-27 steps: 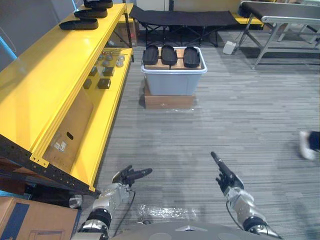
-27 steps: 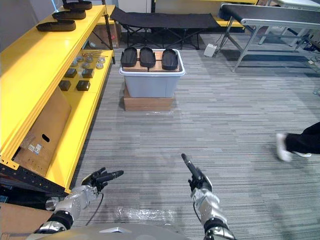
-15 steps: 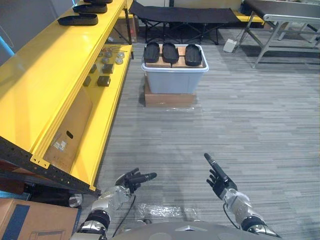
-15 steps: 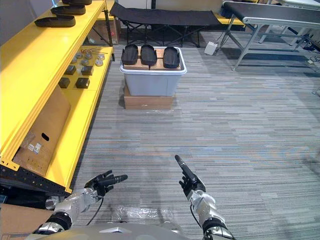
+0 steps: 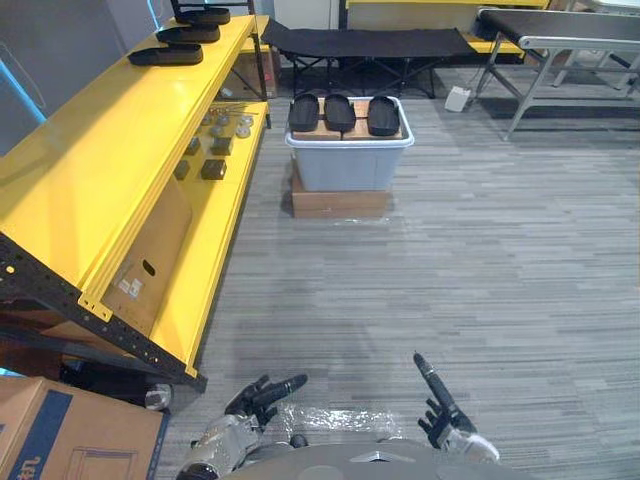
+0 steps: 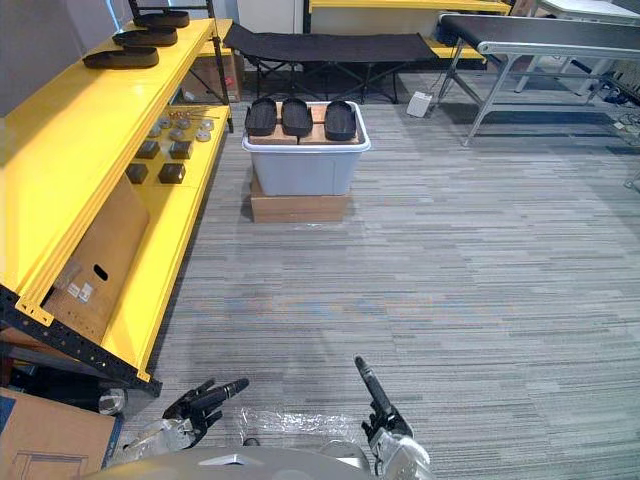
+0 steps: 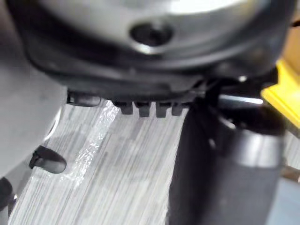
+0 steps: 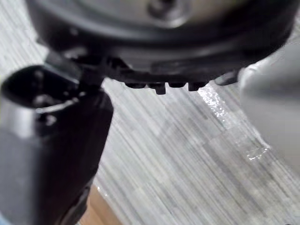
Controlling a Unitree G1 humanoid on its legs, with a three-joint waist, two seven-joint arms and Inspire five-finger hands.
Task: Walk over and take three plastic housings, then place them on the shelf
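Observation:
Three black plastic housings (image 5: 340, 111) lie side by side on top of a grey bin (image 5: 348, 160) far ahead on the floor. Three more black housings (image 5: 165, 55) rest on the top of the yellow shelf (image 5: 90, 170) at the far left. My left hand (image 5: 262, 394) hangs low near the bottom edge, fingers straight and empty. Low on the right, my right hand (image 5: 438, 402) also holds nothing, its fingers stretched forward.
The bin stands on a brown box (image 5: 338, 202). Small dark and silver parts (image 5: 212, 145) and a cardboard sheet (image 5: 145, 258) sit on the lower shelf. A black cot (image 5: 365, 42) and a metal table (image 5: 560, 30) stand at the back. A cardboard box (image 5: 70, 440) is near left.
The view has shifted as I move; both hands have dropped lower toward the bottom edge. The person's shoe at the right has left the picture.

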